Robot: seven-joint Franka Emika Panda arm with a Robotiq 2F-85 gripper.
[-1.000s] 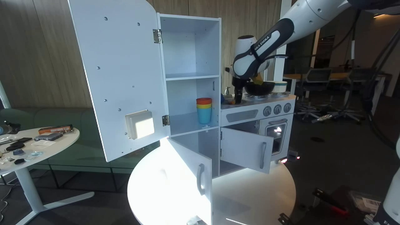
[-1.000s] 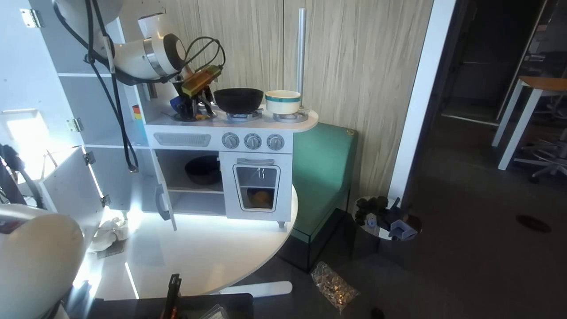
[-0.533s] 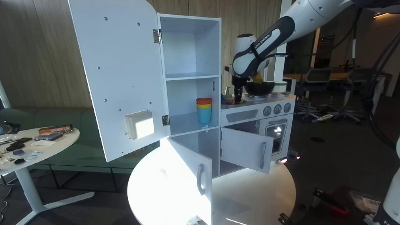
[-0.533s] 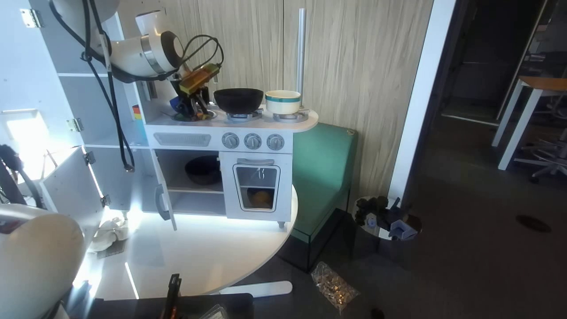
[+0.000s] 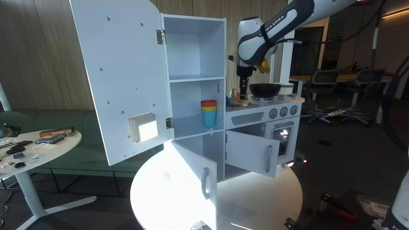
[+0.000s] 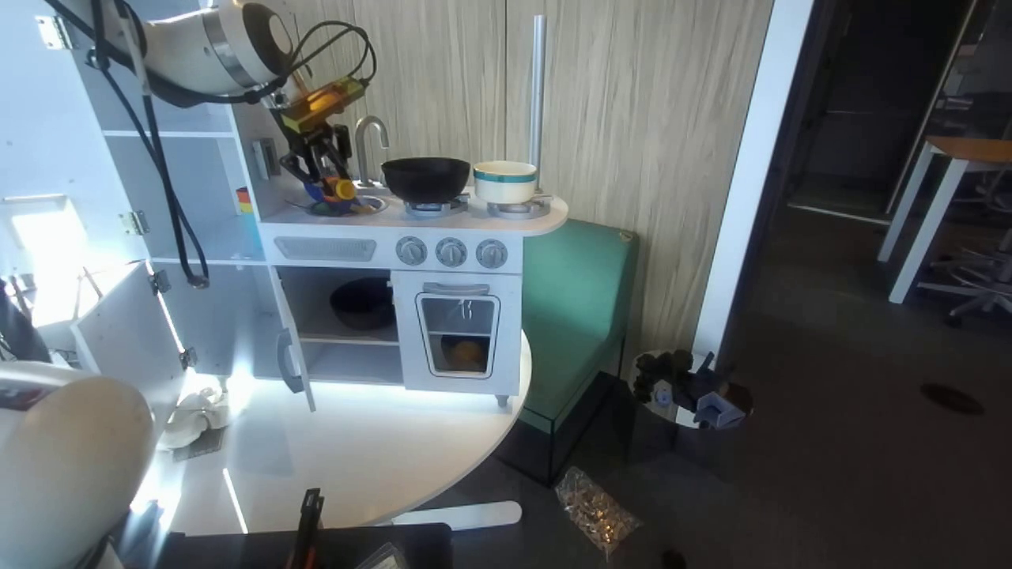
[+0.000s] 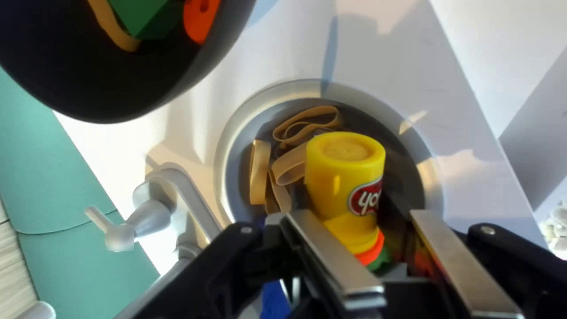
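Just abv sink, pincer tip-dn, yellow tub in grip.

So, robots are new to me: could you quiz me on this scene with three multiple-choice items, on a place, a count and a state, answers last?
1. Where is the yellow cylindrical tub?
A) On the floor
B) On a shelf
C) Between the robot's black-and-silver metal fingers

2. How many round grey dials line the front of the white toy kitchen?
A) Three
B) Five
C) One

3. How does the white windowed oven door stand?
A) Removed
B) Shut
C) Wide open

1 C: the wrist view shows a finger on either side of it.
2 A: both exterior views show three in a row.
3 B: both exterior views show it flush with the front.
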